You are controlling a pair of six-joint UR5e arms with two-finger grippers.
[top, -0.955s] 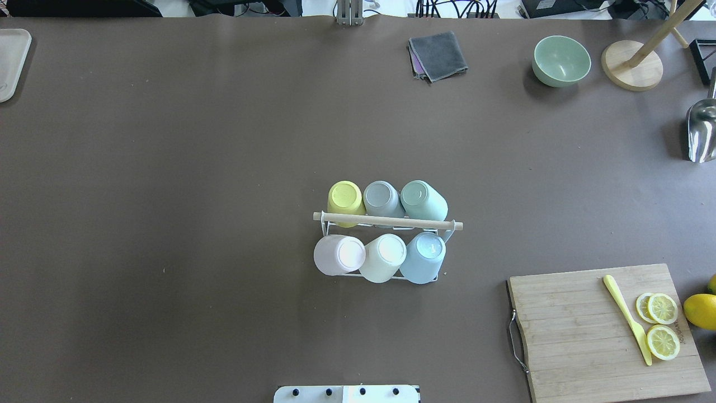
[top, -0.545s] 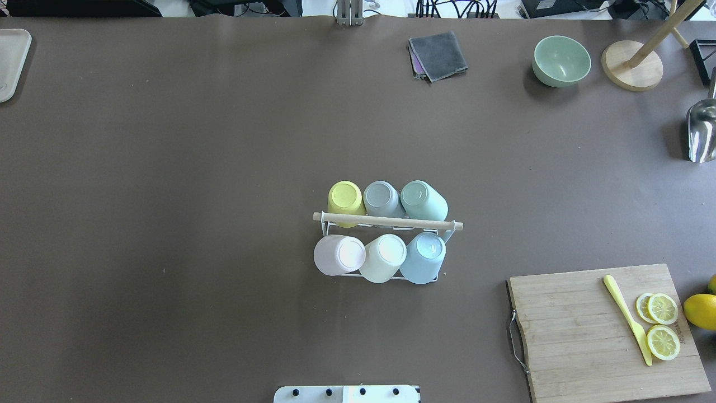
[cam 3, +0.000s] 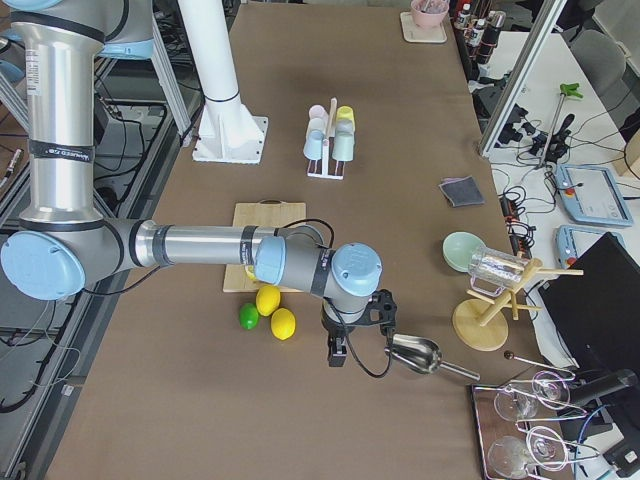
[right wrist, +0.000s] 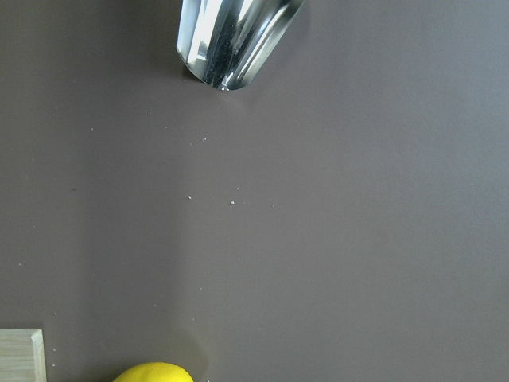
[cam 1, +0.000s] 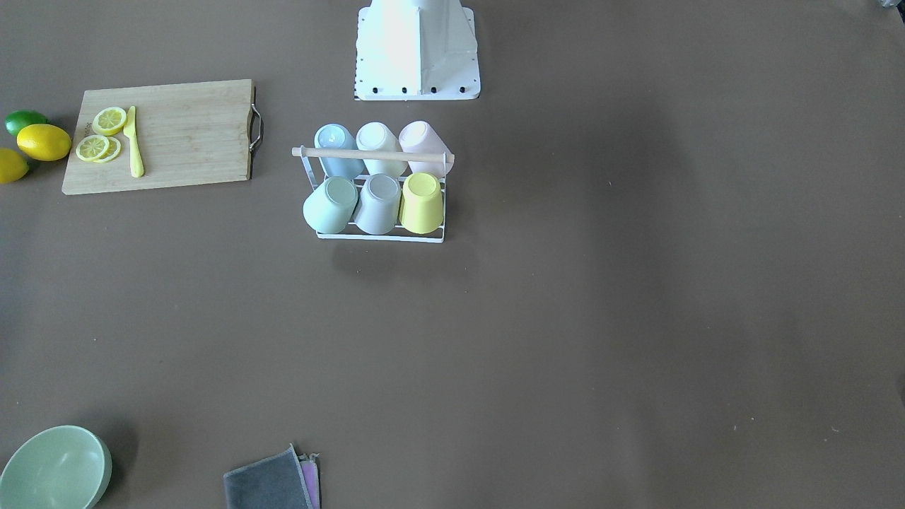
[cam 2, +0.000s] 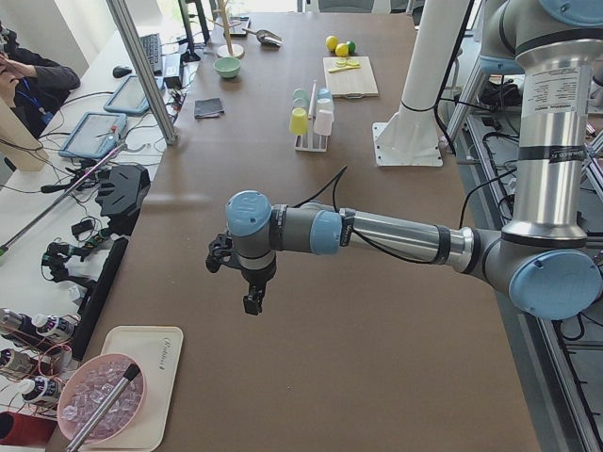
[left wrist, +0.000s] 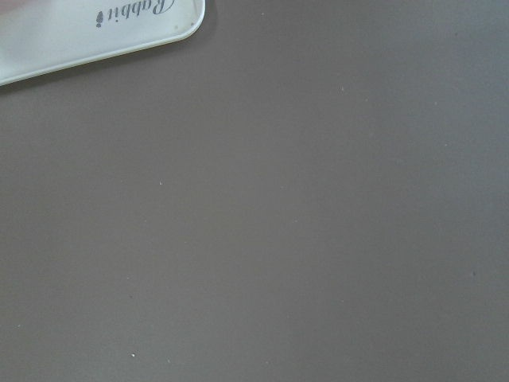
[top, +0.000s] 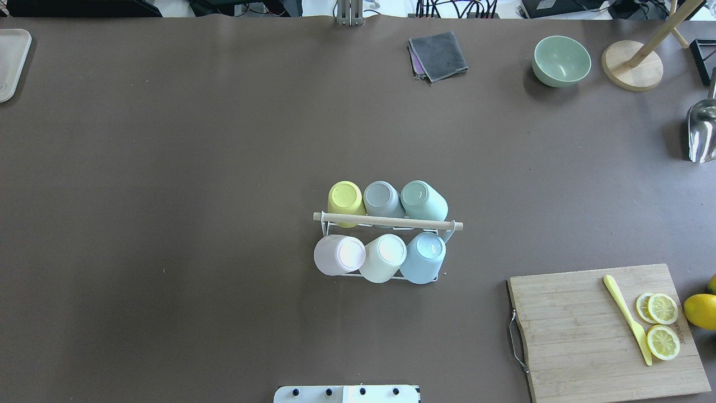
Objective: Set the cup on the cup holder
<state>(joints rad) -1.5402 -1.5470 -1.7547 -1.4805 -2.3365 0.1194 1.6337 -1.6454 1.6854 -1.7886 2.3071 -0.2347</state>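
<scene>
Six upturned cups fill the cup holder; lemon slices lie on the cutting board. Whether the left gripper or right gripper is parted cannot be told

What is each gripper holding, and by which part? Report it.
Nothing visible: the left gripper and the right gripper hang bare, and all six cups sit on the cup holder.
</scene>
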